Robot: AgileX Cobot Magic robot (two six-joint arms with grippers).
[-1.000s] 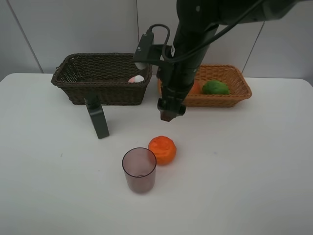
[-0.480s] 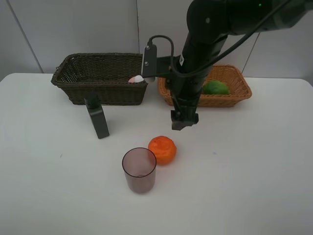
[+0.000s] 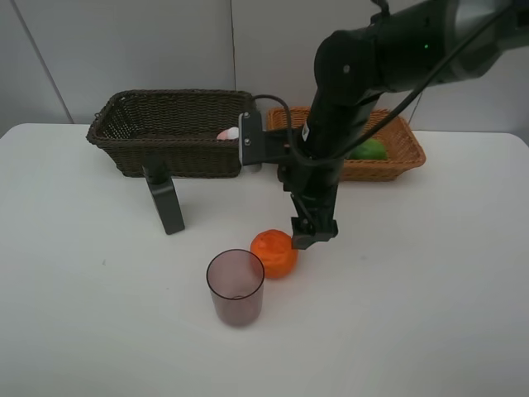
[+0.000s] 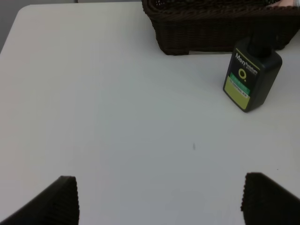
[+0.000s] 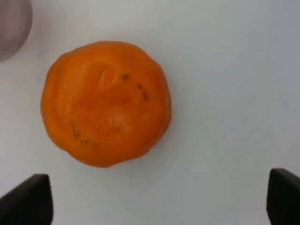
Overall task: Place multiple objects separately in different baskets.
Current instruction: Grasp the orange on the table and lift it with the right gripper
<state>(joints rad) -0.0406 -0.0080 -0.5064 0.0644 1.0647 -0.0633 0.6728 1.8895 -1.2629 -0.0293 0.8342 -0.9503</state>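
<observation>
Fingers (image 5: 27,200) of right gripper (image 3: 312,236) gape, orange citrus (image 5: 105,103) just ahead, untouched.

Bright, even light; soft shadows.

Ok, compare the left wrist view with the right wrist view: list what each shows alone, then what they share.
Only the left wrist view: the black bottle near the dark brown basket, and the left gripper, open. Only the right wrist view: the orange, an edge of the mauve cup, and the right gripper, open. Both: the white table.
</observation>
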